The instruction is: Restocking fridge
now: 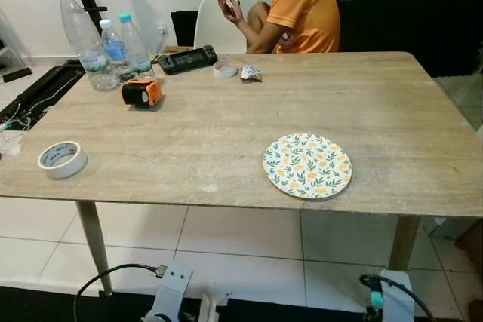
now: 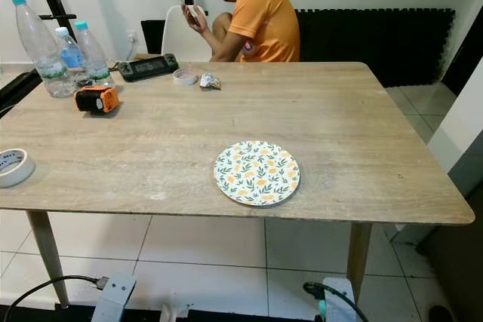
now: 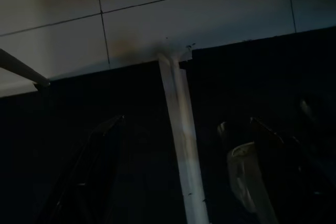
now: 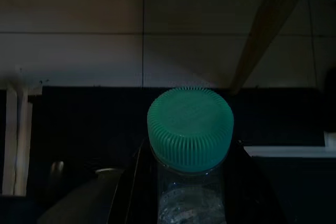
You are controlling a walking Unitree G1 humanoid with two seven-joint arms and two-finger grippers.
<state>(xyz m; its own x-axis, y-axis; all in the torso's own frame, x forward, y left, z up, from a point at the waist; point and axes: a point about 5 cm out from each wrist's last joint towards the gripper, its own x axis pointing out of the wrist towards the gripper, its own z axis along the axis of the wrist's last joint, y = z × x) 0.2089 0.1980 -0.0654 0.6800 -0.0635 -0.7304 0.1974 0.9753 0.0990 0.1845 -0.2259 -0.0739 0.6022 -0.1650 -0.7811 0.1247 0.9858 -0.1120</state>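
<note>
While the robot stands at the near edge of the wooden table, its right gripper hangs low beside the body in the shade, and the right wrist view shows its two black fingers closed around the neck of a clear water bottle with a green cap, cap pointing up toward the wrist camera; carrying it low and close like this likely keeps the load steady while walking. That bottle looks like the item meant for the fridge, and no fridge can be made out, so the restocking step seems not yet done. The left gripper also hangs idle over the dark mat, its fingers apart with nothing between them. On the table, at about ten o'clock from the middle, three more capped water bottles stand upright together, probably staged as further stock. Just beside them at their five o'clock lies an orange and black device, and a roll of tape sits near the table's left edge at eight o'clock. A flower-patterned plate lies bare at about four o'clock. Beyond the far edge, at twelve o'clock, a person in an orange shirt sits turned away, hands raised around a small object.
</note>
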